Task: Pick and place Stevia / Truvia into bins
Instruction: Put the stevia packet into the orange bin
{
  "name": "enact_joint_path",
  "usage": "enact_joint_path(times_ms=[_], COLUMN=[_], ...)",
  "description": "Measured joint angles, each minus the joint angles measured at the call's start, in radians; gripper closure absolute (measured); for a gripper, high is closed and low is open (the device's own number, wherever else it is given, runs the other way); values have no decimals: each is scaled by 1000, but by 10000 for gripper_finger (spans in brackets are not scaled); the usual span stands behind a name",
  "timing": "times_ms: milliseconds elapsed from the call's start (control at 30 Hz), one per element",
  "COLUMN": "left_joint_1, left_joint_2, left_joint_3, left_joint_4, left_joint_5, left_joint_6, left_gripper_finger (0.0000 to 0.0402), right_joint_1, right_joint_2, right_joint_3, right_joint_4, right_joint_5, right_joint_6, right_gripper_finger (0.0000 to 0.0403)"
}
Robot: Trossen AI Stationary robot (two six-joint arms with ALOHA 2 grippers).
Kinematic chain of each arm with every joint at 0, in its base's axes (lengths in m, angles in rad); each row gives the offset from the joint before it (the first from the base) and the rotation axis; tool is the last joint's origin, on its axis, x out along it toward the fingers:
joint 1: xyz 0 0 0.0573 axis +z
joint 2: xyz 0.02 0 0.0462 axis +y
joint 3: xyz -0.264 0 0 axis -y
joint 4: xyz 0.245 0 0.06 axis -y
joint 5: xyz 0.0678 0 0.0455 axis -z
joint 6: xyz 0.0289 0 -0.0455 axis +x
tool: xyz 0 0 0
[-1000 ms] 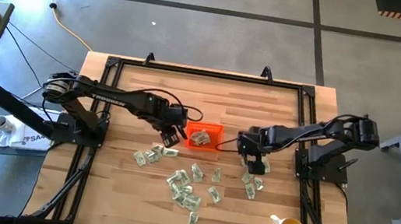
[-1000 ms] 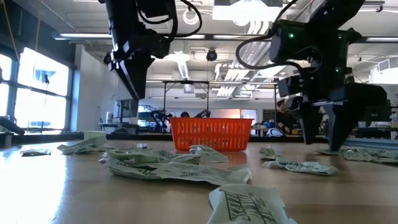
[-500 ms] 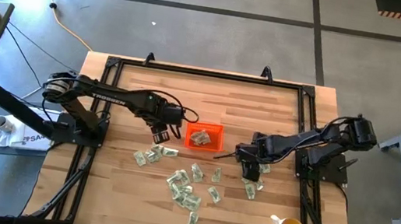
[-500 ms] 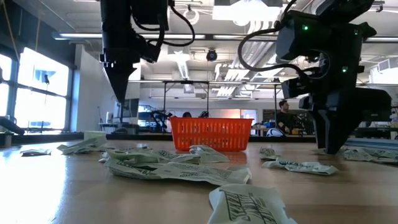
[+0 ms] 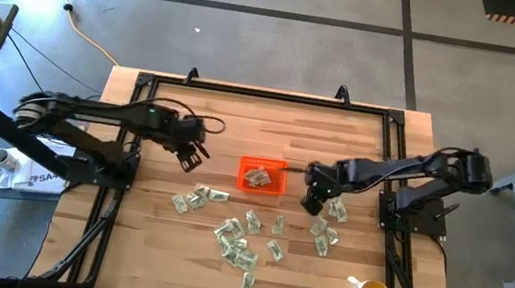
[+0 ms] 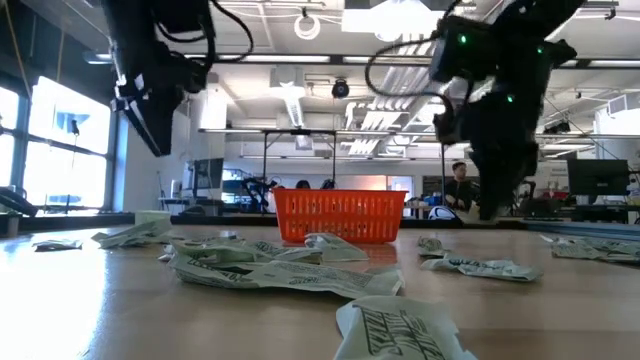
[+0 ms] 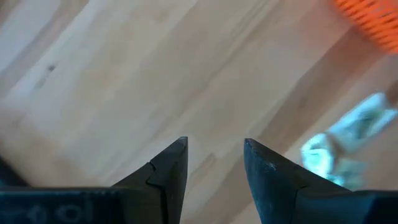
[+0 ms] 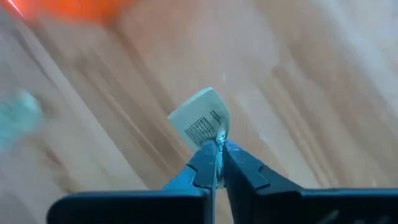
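Now the right gripper (image 8: 219, 149), fingers pinched on one small white-and-green paper sweetener packet (image 8: 202, 123) just beside the low-walled square orange plastic bin (image 5: 261, 175), likely must carry it over and release, while the left gripper (image 7: 214, 158) waits spread apart.

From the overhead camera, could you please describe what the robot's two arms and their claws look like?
Both arms are dark, slender and jointed, with black cables looping along them. The left arm carries white lettering, too small to read, and a small green light. Each mounts on a black base at the wooden table's side. The left claw has two dark pointed fingers; the right claw has two dark narrow fingers.
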Motion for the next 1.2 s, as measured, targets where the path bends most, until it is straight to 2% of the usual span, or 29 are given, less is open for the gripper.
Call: enact_joint_path(times_ms=[133, 233, 367, 467, 567, 667, 800, 933, 1067, 1200], left_joint_1=[-2, -2, -2, -2, -2, -2, -2, -2, -13, -87], left_joint_2=[-105, -150, -175, -175, -174, -174, -174, -170, -169, -154], left_joint_3=[-59, -103, -161, -209, -268, -315, -349, -353, -354, -354], left_joint_4=[64, 77, 93, 103, 155, 228, 329, 368, 419, 488], left_joint_5=[38, 53, 102, 150, 213, 264, 325, 327, 339, 311], left_joint_6=[-39, -58, -58, -53, -60, -86, -131, -193, -217, -220], left_gripper_finger=[213, 213, 213, 213, 213, 213, 213, 213, 213, 213], right_joint_1=[-36, -64, -89, -100, -100, -98, -108, -116, -115, -119], right_joint_2=[-79, -79, -3, 81, 170, 252, 321, 327, 303, 290], right_joint_3=[67, 145, 244, 304, 365, 426, 473, 492, 502, 505], right_joint_4=[23, 59, 74, 72, 76, 80, 61, 20, -20, -60], right_joint_5=[27, 6, -17, -73, -128, -136, -112, -75, 28, 49], right_joint_6=[10, -32, -73, -83, -105, -115, -115, -116, -147, -197], right_gripper_finger=[396, 397, 397, 397, 397, 384, 328, 238, 144, 78])
